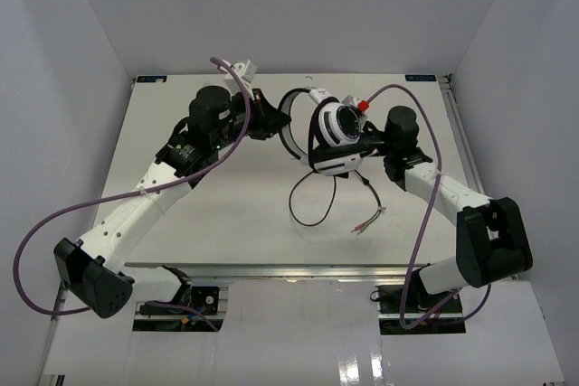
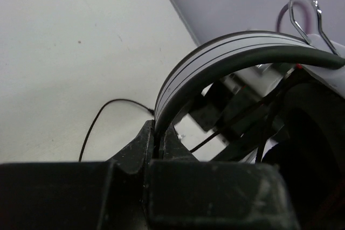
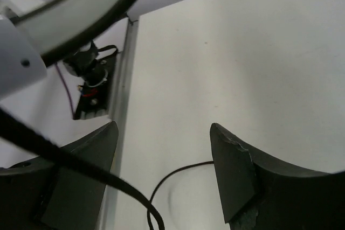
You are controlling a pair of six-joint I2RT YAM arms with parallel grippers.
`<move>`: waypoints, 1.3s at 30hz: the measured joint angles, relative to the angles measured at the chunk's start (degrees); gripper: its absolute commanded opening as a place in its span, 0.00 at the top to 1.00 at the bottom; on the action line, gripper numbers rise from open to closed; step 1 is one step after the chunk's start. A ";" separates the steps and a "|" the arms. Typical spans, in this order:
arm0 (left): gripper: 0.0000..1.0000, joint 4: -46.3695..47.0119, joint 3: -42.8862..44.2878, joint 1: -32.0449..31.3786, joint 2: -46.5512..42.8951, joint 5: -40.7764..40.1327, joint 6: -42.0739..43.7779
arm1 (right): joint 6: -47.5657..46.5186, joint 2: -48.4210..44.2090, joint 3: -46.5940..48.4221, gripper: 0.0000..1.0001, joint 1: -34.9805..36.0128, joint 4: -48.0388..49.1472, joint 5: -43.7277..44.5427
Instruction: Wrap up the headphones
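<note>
The left gripper (image 2: 159, 141) is clamped on the thin black headband (image 2: 215, 57) of the headphones (image 1: 336, 126), its two fingers pinched together on the middle of the band's arch, as the wrist view shows. From above, the white-and-black earcups (image 1: 339, 133) are held in the air above the white table (image 1: 226, 223), between the two arms, with the headband arching left to the left gripper. The right gripper (image 3: 161, 171) reaches across the earcups from their right side, with its fingers (image 3: 237, 171) spread apart and bare table showing between them. A dark strand crosses in front of its left finger, but whether it touches cannot be told. The long black cord (image 1: 312, 210) drops from the earcups and loops over the table toward the near edge, ending in small red and green plugs (image 1: 366, 221) lying on the surface in front of the right arm.
</note>
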 measured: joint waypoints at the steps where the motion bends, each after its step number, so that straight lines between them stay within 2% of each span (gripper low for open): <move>1: 1.00 1.12 0.04 0.00 -0.31 -0.95 -1.54 | 4.03 0.73 -2.14 0.26 0.38 4.16 -0.98; 5: 1.00 3.75 0.87 0.08 -0.71 -8.91 -7.78 | 13.81 2.47 -7.12 0.34 2.40 15.93 -3.50; 9: 1.00 4.94 1.68 0.06 -1.16 -21.49 -13.57 | 15.46 0.17 -10.52 0.42 4.61 20.54 -3.44; 11: 1.00 5.48 1.72 0.11 -1.34 -28.22 -16.38 | 15.44 -1.63 -12.03 0.63 5.66 21.46 -2.79; 12: 1.00 5.82 1.74 0.13 -1.35 -31.42 -17.80 | 15.42 -2.49 -12.68 0.63 6.13 21.80 -2.29; 14: 1.00 6.32 2.00 0.36 -1.22 -36.53 -19.72 | 15.41 -3.51 -13.32 0.92 6.89 22.63 -1.55; 17: 1.00 6.97 3.57 0.52 -0.18 -43.32 -20.97 | 16.03 -4.31 -13.37 0.92 7.66 22.81 0.07; 20: 1.00 7.85 6.16 0.63 2.47 -48.34 -18.54 | 15.19 -5.69 -12.74 0.92 7.99 20.59 1.72; 23: 1.00 8.66 9.78 0.59 6.81 -52.40 -11.33 | 7.28 -7.15 -6.92 0.92 8.18 7.53 4.48; 26: 1.00 10.04 10.21 0.62 10.93 -55.02 -1.91 | -4.52 -7.80 1.94 0.92 8.76 -9.04 10.06; 28: 1.00 10.20 9.31 0.78 13.56 -55.72 5.13 | -14.33 -7.74 9.60 0.92 9.96 -22.43 16.86; 31: 1.00 8.84 7.07 0.84 17.67 -54.97 15.47 | -28.17 -7.45 19.78 0.92 13.17 -36.89 30.06; 34: 1.00 6.54 3.40 0.62 20.41 -51.16 24.00 | -40.91 -7.50 24.43 0.92 16.50 -44.24 44.84; 39: 1.00 1.94 -1.35 -0.41 19.93 -40.85 33.57 | -57.57 -5.17 22.18 0.92 18.58 -48.33 64.58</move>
